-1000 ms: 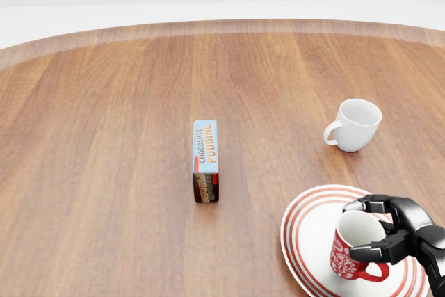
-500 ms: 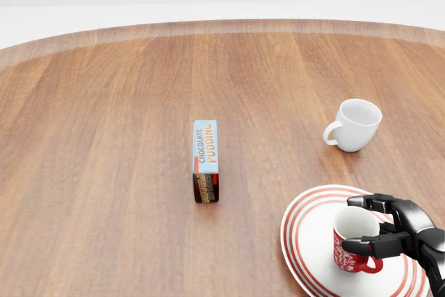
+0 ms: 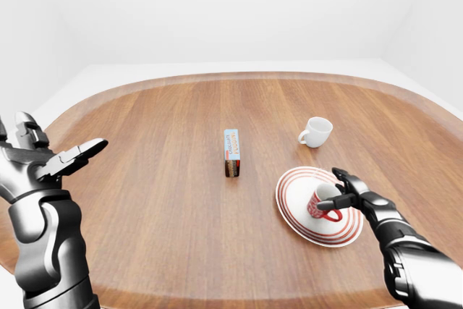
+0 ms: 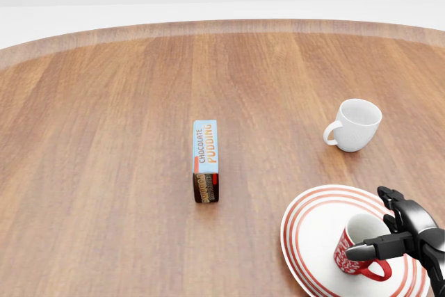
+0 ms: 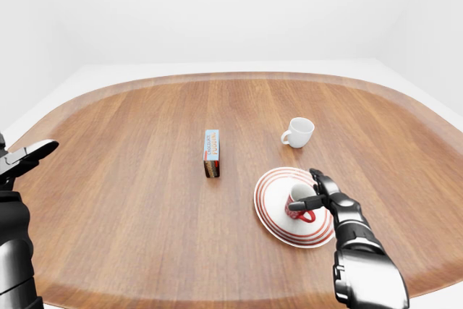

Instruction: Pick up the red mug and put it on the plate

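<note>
The red mug with a white inside stands upright on the red-striped white plate at the lower right of the head view, its handle pointing to the bottom right. My right hand is open at the mug's right side. One finger reaches across below the mug near the handle, and the other fingers are lifted off the rim. My left hand is open and raised at the far left of the left-eye view, holding nothing.
A white mug stands above the plate in the head view. A chocolate pudding box lies on its side near the middle of the round wooden table.
My right hand has opened and let go of the red mug, which has come down to stand on the plate. The fingers have drawn back to the right of the rim.
</note>
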